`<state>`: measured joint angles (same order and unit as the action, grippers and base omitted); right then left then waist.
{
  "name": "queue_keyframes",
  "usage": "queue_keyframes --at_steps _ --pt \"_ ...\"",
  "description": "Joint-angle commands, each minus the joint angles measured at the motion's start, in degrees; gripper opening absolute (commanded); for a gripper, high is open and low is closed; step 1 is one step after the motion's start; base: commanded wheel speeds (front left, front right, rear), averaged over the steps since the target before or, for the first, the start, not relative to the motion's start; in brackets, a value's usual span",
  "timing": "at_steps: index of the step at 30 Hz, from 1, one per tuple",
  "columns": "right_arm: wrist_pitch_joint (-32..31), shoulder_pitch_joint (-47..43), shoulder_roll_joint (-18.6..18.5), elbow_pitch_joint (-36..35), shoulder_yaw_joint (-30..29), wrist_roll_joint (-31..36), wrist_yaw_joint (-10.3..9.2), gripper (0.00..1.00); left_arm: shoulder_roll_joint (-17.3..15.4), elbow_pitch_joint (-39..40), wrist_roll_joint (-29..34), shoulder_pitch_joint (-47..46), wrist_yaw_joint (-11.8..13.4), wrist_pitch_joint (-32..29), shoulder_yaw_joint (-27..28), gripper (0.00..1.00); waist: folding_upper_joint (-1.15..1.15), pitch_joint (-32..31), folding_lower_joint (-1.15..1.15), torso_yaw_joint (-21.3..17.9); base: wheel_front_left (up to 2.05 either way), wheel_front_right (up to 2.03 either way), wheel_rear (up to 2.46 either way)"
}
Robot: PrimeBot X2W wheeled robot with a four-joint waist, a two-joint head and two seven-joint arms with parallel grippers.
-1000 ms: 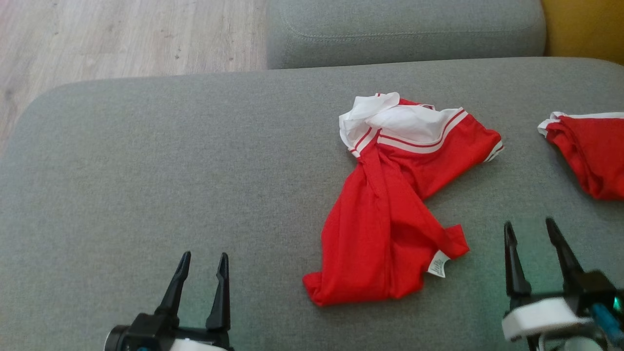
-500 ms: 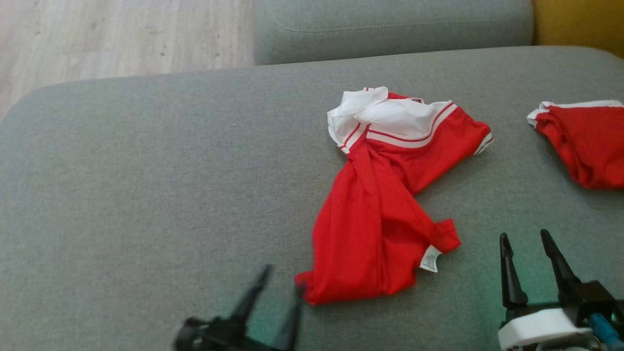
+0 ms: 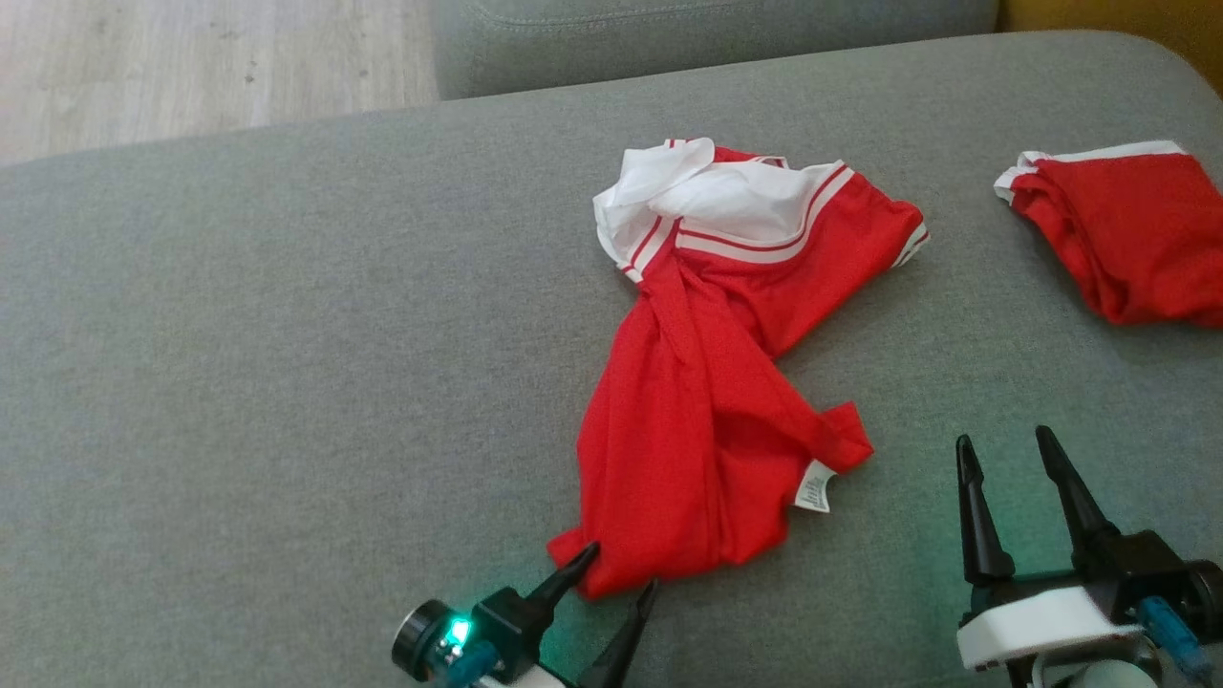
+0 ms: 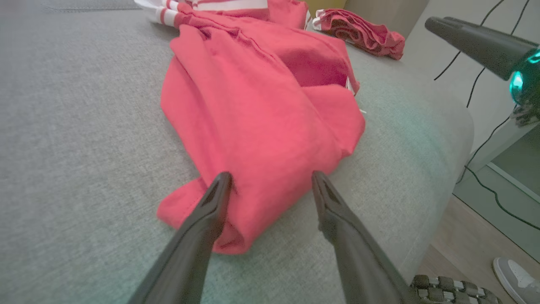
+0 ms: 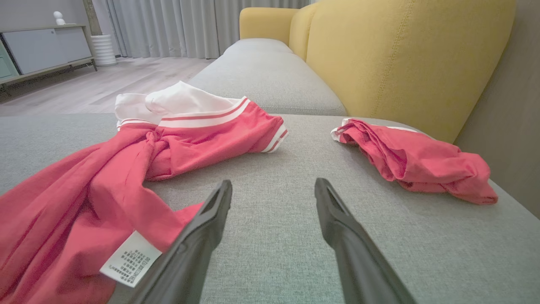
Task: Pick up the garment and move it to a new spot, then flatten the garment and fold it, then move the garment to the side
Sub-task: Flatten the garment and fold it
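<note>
A crumpled red garment (image 3: 707,401) with white striped trim and a white collar lies on the grey sofa seat (image 3: 287,382). Its near hem (image 4: 253,169) sits between the fingers of my open left gripper (image 3: 621,569), which straddles the hem's corner; the left wrist view has this gripper (image 4: 270,179) spread wide over the fabric. To the right of the garment my right gripper (image 3: 1003,444) stands open over bare cushion, its fingertips (image 5: 272,185) apart with nothing between them. A white care label (image 3: 814,494) pokes out beside the garment (image 5: 126,169).
A second red garment (image 3: 1118,229) lies bunched at the far right of the seat, also visible as a red bundle (image 5: 413,160). A yellow sofa back (image 5: 400,55) rises behind it. Another grey cushion (image 3: 707,29) and wooden floor (image 3: 191,67) lie beyond.
My left gripper has swung right across the cushion to the garment's near hem. The head camera has tilted, shifting the whole scene up and left. The right gripper holds its place.
</note>
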<state>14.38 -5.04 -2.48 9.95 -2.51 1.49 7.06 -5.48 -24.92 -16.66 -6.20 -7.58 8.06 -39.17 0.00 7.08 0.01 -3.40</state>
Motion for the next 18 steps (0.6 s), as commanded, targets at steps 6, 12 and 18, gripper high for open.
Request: queue_keyframes --at_steps 6,12,18 --pt "0.62 2.53 -0.40 -1.93 1.19 -0.68 0.43 1.00 -0.11 -1.75 -0.78 -3.83 0.20 0.61 0.44 0.00 0.00 0.51 -0.01 -0.36 0.00 0.00 0.00" --pt "0.62 2.46 -0.40 -1.57 1.46 -1.18 0.43 1.00 1.02 -0.41 -6.58 -4.67 0.12 -0.09 -0.74 0.00 0.00 0.13 -0.01 0.01 0.00 0.00 0.00" --pt "0.62 2.02 -0.40 -1.38 1.41 -1.83 0.43 1.00 -1.43 16.99 -23.89 -2.92 0.10 -5.42 2.99 0.00 0.00 -0.29 -0.01 0.45 0.00 0.00 0.00"
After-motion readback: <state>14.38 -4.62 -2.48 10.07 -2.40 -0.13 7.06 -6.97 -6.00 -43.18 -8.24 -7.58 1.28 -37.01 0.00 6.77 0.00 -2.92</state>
